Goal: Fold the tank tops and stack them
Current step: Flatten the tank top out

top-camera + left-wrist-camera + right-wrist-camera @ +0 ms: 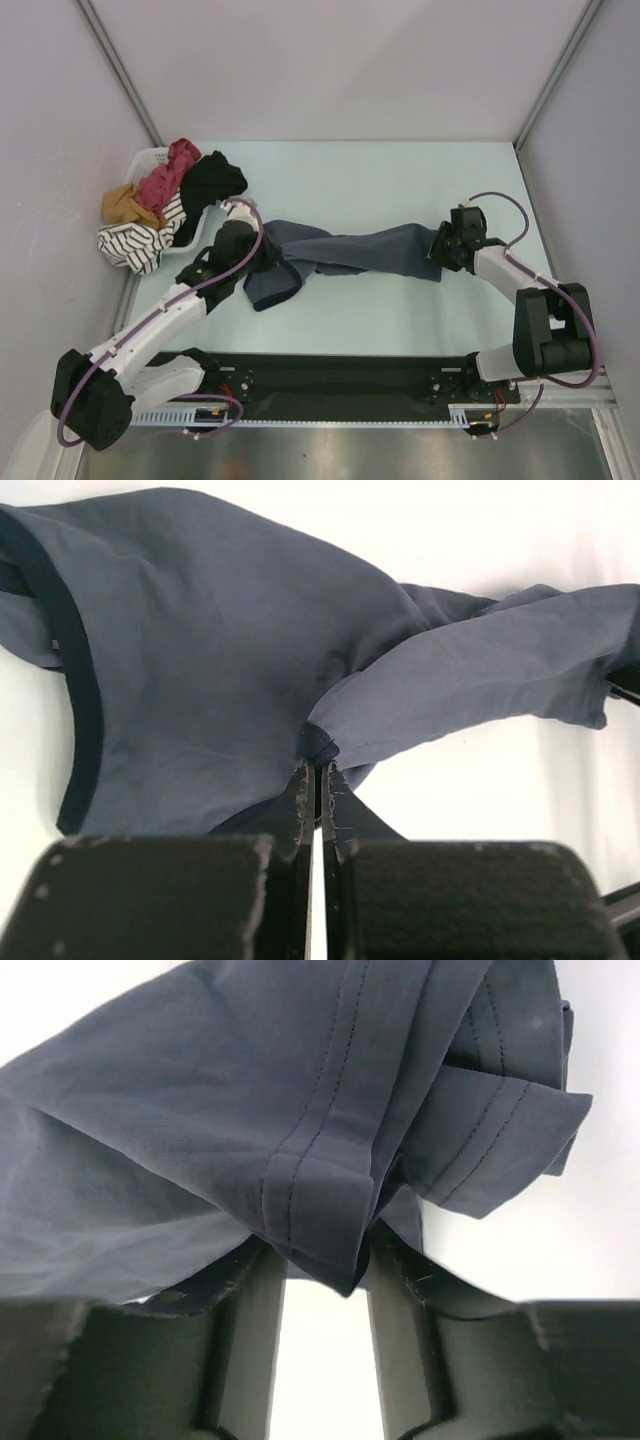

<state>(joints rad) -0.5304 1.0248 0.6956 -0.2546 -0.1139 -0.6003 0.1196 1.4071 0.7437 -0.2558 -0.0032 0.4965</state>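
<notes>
Top external | slate blue-grey tank top [350, 255] is stretched over the table [400, 180] between both arms | left wrist: left gripper [315, 767] is closed on a bunched fold beside the dark trim [80, 680] | right wrist: right gripper [322, 1255] is part open around the stitched hem [310, 1190] | red tank top [172, 168] is heaped in the clothes pile [140, 240] at far left

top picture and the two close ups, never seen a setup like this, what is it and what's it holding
It's a two-armed robot bolted to a table. The wide picture looks down from above; the close-ups come from a camera on each wrist. The left gripper pinches one end of a blue-grey tank top, and the right gripper is still part open around its hem at the other, so it stretches between them. A pile of other clothes sits at the far left.
</notes>
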